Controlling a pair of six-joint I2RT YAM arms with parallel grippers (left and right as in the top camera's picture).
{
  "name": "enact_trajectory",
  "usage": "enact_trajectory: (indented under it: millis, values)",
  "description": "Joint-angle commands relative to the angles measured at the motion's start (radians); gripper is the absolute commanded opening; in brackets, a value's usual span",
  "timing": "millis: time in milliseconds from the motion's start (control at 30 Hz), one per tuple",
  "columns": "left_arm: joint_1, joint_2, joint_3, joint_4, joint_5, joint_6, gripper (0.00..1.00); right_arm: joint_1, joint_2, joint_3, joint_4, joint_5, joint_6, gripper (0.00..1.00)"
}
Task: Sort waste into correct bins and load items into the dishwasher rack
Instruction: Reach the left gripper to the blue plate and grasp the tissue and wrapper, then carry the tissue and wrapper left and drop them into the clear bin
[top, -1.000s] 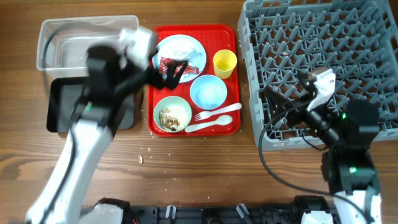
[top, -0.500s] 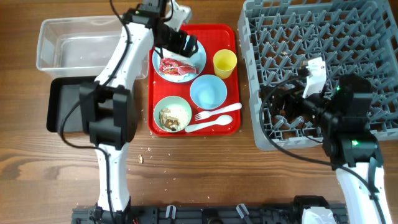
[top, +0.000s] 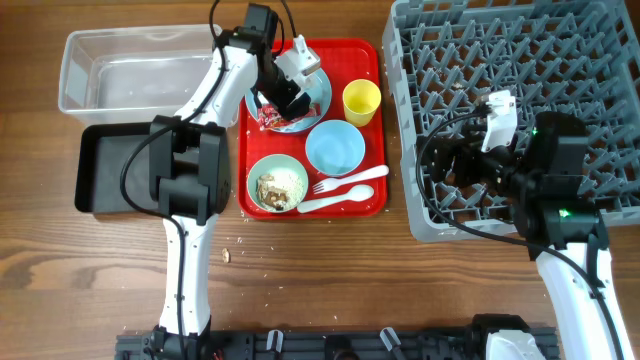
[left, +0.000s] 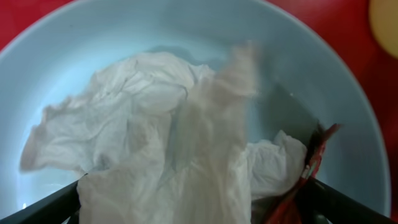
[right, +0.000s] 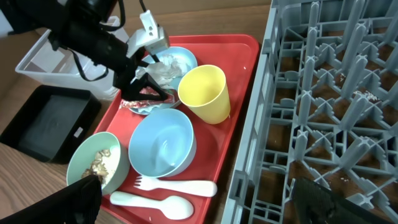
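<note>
My left gripper (top: 285, 95) is open and low over the pale blue plate (top: 318, 92). Its jaws (left: 199, 208) straddle the crumpled white tissue (left: 168, 124), and the red wrapper (left: 308, 177) lies by the right finger. The mint bowl (top: 278, 184) holds food scraps. The blue bowl (top: 334, 148), yellow cup (top: 361, 100), fork (top: 352, 180) and spoon (top: 335, 201) lie on the red tray. My right gripper (top: 455, 165) is open and empty over the front left edge of the grey rack (top: 520, 60).
The clear tub (top: 130, 70) and the black tray (top: 105, 170) stand left of the red tray (top: 372, 55). A few crumbs lie on the wood in front of the red tray. The left arm reaches across the gap between the bins and the red tray.
My left arm has come down over the tissue. My right arm has shifted a little at the rack edge.
</note>
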Motion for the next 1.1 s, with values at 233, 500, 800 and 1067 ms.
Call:
enact_trajectory:
  millis: [233, 500, 800, 1067]
  values:
    - [0.002, 0.043, 0.014, -0.007, -0.009, -0.026, 0.04, -0.004, 0.006, 0.021, 0.000, -0.020, 0.011, 1.00]
    - [0.010, -0.100, 0.076, 0.009, -0.175, -0.487, 0.04, -0.004, 0.006, 0.021, -0.001, -0.020, 0.014, 1.00]
    - [0.192, -0.256, 0.076, -0.028, -0.177, -0.747, 0.04, -0.004, 0.007, 0.021, 0.000, -0.019, 0.014, 1.00]
    - [0.381, -0.210, -0.024, 0.044, -0.173, -0.876, 0.08, -0.004, 0.008, 0.021, 0.003, -0.020, 0.014, 1.00]
